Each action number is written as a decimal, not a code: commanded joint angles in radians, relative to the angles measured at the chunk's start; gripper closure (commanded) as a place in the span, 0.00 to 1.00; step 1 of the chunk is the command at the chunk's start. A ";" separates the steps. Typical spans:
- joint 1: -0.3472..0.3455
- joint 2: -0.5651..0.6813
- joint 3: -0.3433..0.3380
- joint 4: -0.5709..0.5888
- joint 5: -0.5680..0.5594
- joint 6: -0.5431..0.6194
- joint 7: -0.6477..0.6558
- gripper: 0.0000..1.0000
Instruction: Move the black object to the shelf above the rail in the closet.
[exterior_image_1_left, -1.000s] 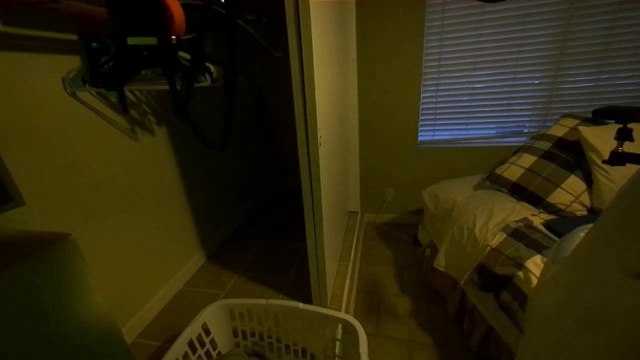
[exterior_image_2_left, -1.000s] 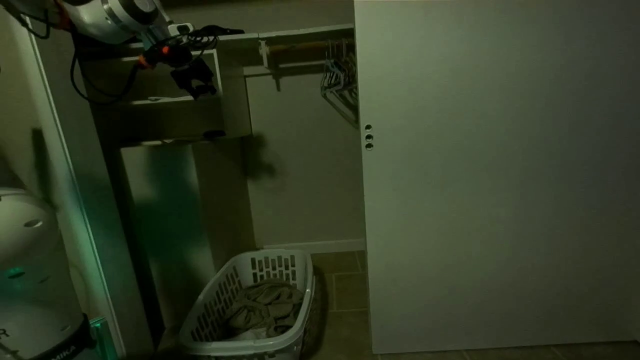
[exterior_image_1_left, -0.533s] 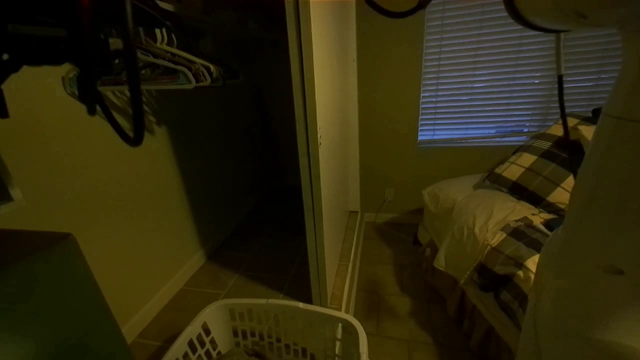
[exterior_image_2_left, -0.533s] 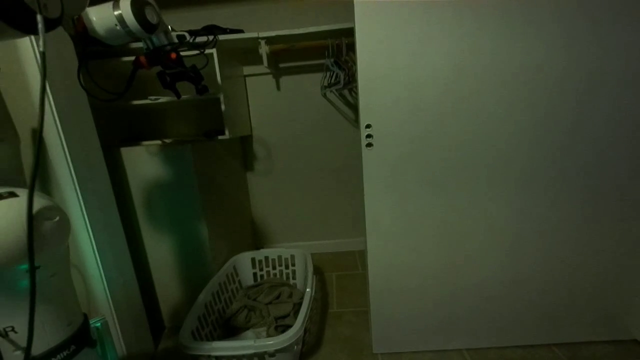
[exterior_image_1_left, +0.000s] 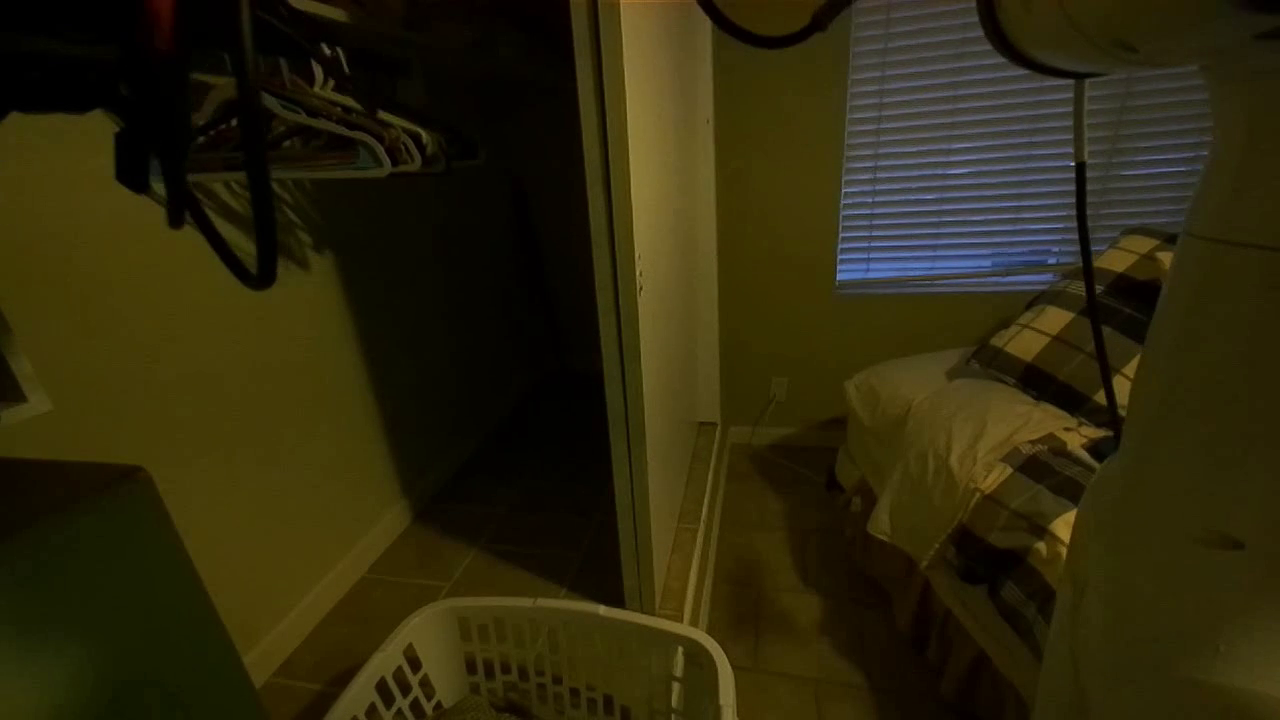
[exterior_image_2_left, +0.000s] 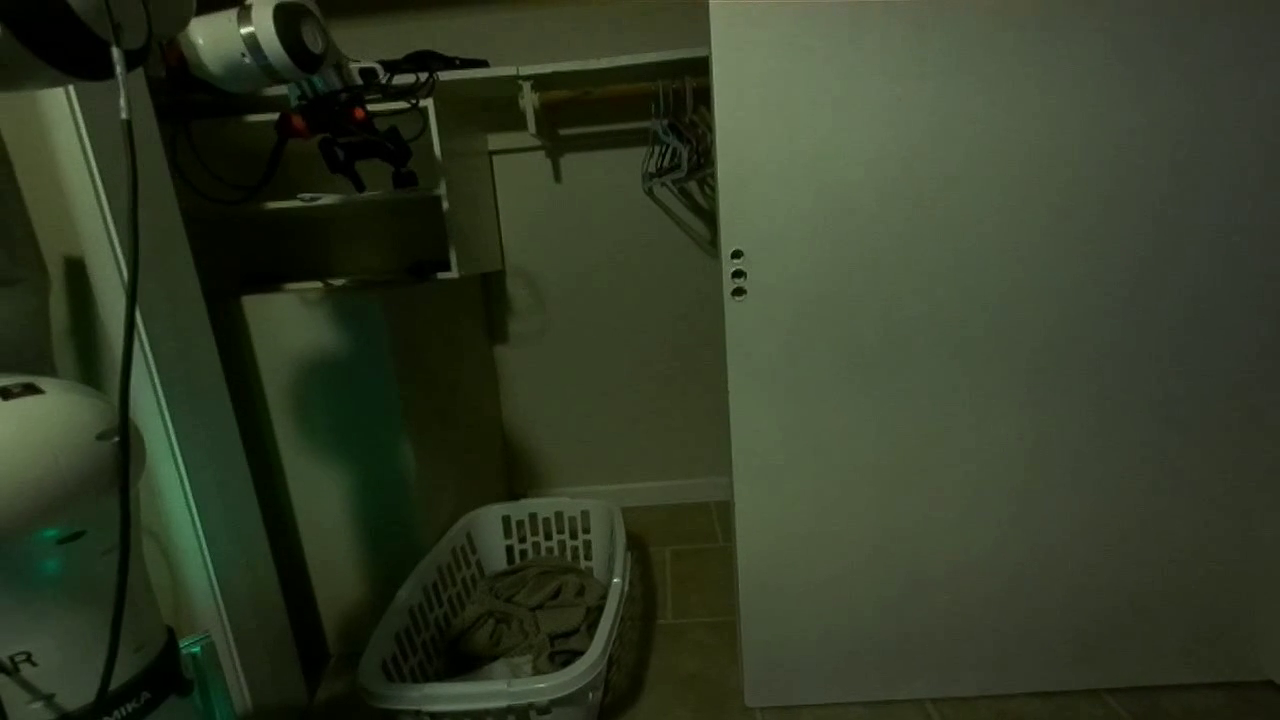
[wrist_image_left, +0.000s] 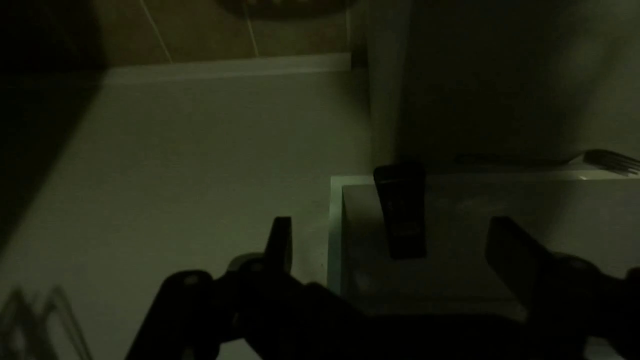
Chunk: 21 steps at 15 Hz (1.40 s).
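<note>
The black object (wrist_image_left: 402, 212) lies in a compartment of the cubby (exterior_image_2_left: 472, 190), near the corner where its side panel (wrist_image_left: 336, 240) meets the pale front lip (wrist_image_left: 480, 177), one end crossing that lip; I cannot tell which compartment. The gripper (exterior_image_2_left: 382, 183) hangs before the cubby's upper compartment in an exterior view, its fingers (wrist_image_left: 505, 245) spread wide. In the wrist view the object sits between them with bare gaps on both sides, closer to the finger over the cubby's interior than to the one outside its side panel; the depth between is unclear. A fork (wrist_image_left: 612, 160) lies farther along the cubby's lip. Beside the cubby, the rail (exterior_image_2_left: 600, 97) carries hangers (exterior_image_2_left: 672, 150) on its stretch farthest from the cubby, and the shelf (exterior_image_2_left: 615, 63) runs above, level with the cubby's top.
</note>
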 joint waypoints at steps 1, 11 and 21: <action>0.043 0.103 -0.027 0.069 0.028 0.185 -0.113 0.00; 0.018 0.341 0.092 0.325 0.386 0.350 -0.522 0.00; 0.095 0.470 0.087 0.460 0.308 0.339 -0.554 0.00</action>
